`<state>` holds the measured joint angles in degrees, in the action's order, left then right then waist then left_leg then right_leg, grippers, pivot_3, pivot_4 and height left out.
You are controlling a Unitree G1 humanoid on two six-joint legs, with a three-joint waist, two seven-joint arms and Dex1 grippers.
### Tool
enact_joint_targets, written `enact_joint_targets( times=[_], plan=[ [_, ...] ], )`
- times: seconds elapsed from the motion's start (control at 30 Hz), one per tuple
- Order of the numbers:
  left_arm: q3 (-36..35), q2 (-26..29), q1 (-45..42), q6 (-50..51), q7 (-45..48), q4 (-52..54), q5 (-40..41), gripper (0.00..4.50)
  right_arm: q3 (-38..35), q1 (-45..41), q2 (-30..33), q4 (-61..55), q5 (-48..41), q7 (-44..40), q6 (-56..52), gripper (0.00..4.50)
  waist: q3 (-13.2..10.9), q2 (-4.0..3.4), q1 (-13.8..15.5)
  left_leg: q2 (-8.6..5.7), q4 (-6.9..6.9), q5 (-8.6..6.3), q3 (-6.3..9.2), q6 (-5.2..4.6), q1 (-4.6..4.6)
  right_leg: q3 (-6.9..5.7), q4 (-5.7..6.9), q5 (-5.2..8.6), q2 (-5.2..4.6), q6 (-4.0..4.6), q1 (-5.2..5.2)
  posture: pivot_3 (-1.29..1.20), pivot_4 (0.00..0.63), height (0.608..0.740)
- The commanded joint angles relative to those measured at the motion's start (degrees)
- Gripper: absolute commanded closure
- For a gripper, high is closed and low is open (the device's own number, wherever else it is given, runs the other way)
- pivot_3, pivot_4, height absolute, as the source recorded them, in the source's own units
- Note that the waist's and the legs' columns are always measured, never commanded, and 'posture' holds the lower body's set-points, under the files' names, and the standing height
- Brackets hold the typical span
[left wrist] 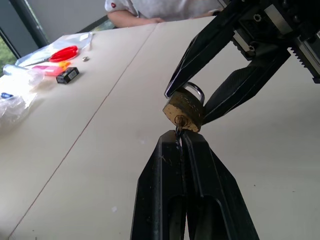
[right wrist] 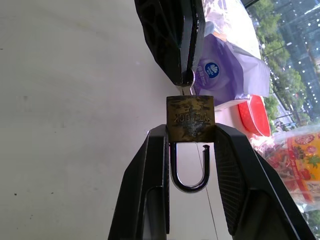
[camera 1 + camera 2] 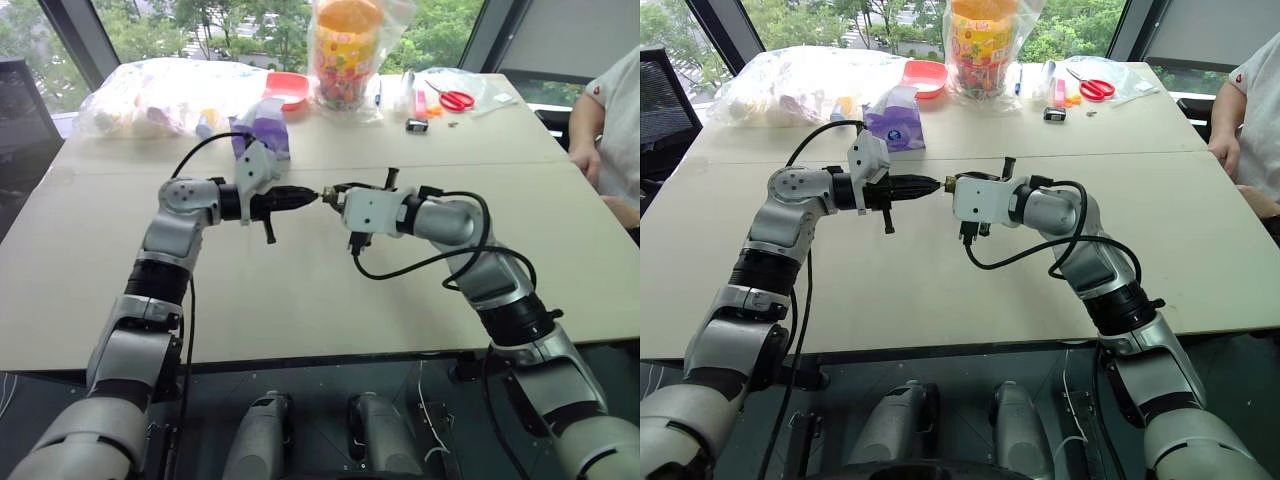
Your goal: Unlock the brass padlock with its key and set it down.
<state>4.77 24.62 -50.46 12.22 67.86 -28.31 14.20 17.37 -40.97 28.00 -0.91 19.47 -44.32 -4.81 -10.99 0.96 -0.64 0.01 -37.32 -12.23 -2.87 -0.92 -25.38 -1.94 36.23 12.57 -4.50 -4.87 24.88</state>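
Above the middle of the counter (image 3: 300,300) the two arms meet tip to tip. The left pincer (image 3: 308,197) points to the right, its fingers (image 1: 165,165) pressed together on the key (image 1: 178,131), whose blade sits in the keyhole at the bottom of the padlock (image 2: 190,123). The padlock hangs in the air between the two pincers, well above the counter. The right pincer (image 3: 332,195) points left and clamps the brass body from both sides, with the shackle (image 2: 189,170) lying back between its fingers (image 2: 150,175); one leg of the shackle ends free of the body. Farther back on the counter lie a purple packet (image 3: 895,118), a red bowl (image 3: 923,75) and red scissors (image 3: 1095,88). A person's arm (image 3: 585,160) rests at the counter's right edge.
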Motion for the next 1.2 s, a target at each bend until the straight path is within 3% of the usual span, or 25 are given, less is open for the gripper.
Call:
enact_joint_targets(
  times=[0.03,0.07,0.2,0.97,1.07,1.2],
  plan=[
    [-2.1,0.7,-1.82,14.83,2.0,0.97,5.83,4.48,-0.98,-2.02,-0.59,-3.04,-0.78,1.42,2.07,3.81,0.0,0.0,-0.07,0.0,0.0,0.0,0.0,0.0,0.0,0.0,0.0,0.0,0.0,-0.02,0.0,0.0,0.15,0.74],
    [-2.54,1.03,-1.98,17.29,2.79,1.51,7.06,4.48,-0.97,-2.01,-0.54,-2.99,-0.71,1.46,2.17,3.81,0.0,0.0,-0.12,0.0,0.0,0.0,0.0,0.0,0.0,0.0,0.0,-0.02,0.01,-0.06,0.0,0.0,0.15,0.74],
    [-7.3,1.2,-3.98,24.12,1.04,0.46,11.86,3.21,-0.84,-2.11,-0.46,-2.67,-0.36,1.79,2.78,3.81,0.0,0.0,-0.15,0.01,0.0,0.0,0.04,0.0,0.01,0.0,0.02,-0.04,0.02,-0.1,0.0,0.0,0.15,0.74],
    [-5.7,-3.18,-6.64,21.06,1.65,-5.88,10.63,3.21,-0.67,-2.45,-0.91,-3.6,0.0,2.21,2.64,3.81,0.0,0.0,-0.04,-0.02,-0.07,0.0,0.05,0.0,0.01,0.01,0.03,-0.04,0.0,-0.1,-0.05,0.0,0.15,0.74],
    [-5.63,-3.35,-6.88,20.51,2.14,-6.58,10.28,4.46,-0.71,-2.37,-0.94,-3.9,0.07,2.19,2.37,3.81,0.0,0.0,-0.02,-0.02,-0.07,0.0,0.05,0.0,0.01,0.0,0.03,-0.04,0.0,-0.11,-0.05,0.0,0.15,0.74],
    [-5.45,-3.36,-6.71,20.49,2.72,-6.57,10.1,4.46,-0.7,-2.37,-0.97,-4.03,0.07,2.25,2.18,3.81,0.0,0.0,-0.04,-0.02,-0.07,0.0,0.06,0.0,0.01,0.01,0.03,-0.04,0.0,-0.1,-0.05,0.0,0.15,0.74]
  ],
)
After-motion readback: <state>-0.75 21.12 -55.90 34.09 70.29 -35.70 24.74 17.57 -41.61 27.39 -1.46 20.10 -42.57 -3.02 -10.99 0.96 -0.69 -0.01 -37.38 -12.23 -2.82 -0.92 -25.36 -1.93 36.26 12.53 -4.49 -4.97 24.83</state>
